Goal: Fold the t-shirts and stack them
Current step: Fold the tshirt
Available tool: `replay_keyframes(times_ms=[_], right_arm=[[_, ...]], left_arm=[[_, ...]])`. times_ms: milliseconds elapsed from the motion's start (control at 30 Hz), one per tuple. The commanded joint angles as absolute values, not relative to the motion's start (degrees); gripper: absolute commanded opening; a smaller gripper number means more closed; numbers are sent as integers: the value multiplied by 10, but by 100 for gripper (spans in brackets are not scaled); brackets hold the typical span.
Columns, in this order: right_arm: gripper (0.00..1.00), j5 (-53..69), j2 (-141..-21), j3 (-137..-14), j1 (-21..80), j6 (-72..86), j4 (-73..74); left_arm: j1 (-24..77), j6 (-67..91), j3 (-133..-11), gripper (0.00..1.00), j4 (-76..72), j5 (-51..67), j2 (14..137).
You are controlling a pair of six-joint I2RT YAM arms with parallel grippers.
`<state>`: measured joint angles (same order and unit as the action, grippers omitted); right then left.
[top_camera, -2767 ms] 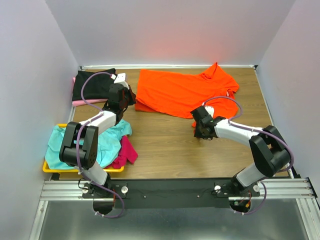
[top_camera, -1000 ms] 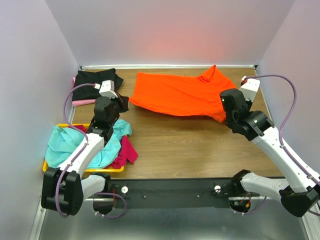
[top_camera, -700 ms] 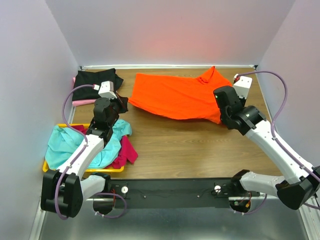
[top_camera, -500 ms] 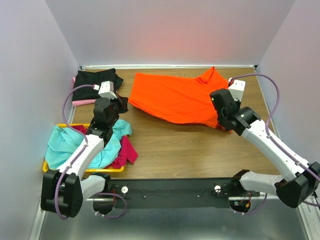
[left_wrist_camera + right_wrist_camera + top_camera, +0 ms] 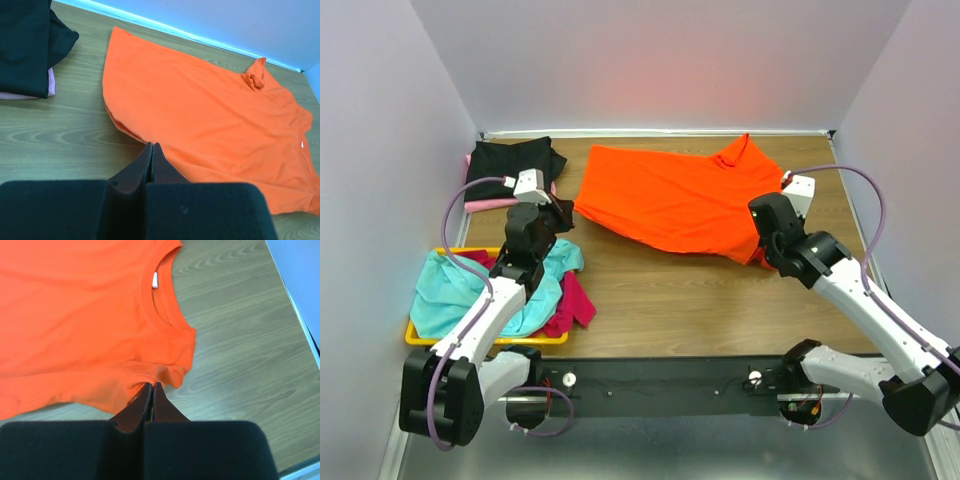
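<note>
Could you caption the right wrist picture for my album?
Black fingers pinch the bright orange cloth t-shirt near its collar, above a wooden table.

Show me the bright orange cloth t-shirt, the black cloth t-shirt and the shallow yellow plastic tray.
orange t-shirt (image 5: 670,200), top view: chest.
black t-shirt (image 5: 505,165), top view: upper layer.
yellow tray (image 5: 550,340), top view: near rim.

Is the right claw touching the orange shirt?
Touching. The right wrist view shows the closed right claw pinching the puckered edge of the orange shirt below its collar.
</note>
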<state>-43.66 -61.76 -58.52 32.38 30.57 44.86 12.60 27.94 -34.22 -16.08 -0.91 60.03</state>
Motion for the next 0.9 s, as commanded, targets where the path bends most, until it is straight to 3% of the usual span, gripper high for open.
replay_keyframes(times_ms=[0,500,867], right_arm=[[1,-410,-587,-580,321,314,446],[1,-408,-522,-609,321,303,481],[1,-485,-616,-636,321,295,417]], left_arm=[[128,292,-326,0,-146,-27,571],[133,320,-286,0,-68,-64,412],[133,316,-294,0,-132,-59,532]])
